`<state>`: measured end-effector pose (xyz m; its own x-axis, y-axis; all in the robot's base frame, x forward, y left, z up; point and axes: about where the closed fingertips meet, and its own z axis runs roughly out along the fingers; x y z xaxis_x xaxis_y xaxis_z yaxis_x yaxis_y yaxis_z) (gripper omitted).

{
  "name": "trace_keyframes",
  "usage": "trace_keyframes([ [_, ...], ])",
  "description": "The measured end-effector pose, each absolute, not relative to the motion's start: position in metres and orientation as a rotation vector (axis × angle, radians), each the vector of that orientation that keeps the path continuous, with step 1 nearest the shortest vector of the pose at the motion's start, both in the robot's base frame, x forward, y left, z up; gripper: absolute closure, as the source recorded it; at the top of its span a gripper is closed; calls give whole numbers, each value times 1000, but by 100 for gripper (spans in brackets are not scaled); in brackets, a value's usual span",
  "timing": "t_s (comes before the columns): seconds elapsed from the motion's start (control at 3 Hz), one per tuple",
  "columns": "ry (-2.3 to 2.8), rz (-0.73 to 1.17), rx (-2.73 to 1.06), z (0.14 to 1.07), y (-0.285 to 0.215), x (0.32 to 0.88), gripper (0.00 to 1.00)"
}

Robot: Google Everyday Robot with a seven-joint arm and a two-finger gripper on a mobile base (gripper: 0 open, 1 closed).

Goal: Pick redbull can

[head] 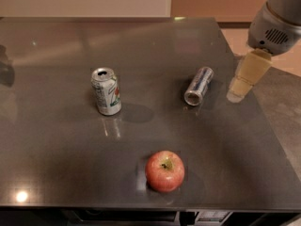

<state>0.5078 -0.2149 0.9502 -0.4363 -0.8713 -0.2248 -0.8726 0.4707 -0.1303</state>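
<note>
The redbull can point(199, 85) is lying on its side on the right half of the worktop point(56, 149). One shiny round end is facing the front edge and the body is running back and to the right. It is looking like a light, thin-walled piece of smooth metal, so I am judging it slippery, easy to dent and ready to roll sideways at a nudge. The best hold is seeming to be across the middle of the barrel, square to its length.

The pincer point(240, 87) is hanging near the can's right side, apart from it, over the worktop's right edge. Whether it is released or clenched I cannot tell, and it is grasping nothing.

Well to the left a wider white can point(106, 91) is standing upright, and an apple point(164, 171) is sitting near the front edge.

The arm is being cut off at the upper right corner. Whether the can is full is not showing.
</note>
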Motion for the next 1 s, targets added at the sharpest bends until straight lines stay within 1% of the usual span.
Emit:
trace_keyframes([
  [0.67, 2677, -11, -1087, 928, -204, 566, 0],
  [1.0, 2762, -14, -872, 916, -195, 582, 0],
])
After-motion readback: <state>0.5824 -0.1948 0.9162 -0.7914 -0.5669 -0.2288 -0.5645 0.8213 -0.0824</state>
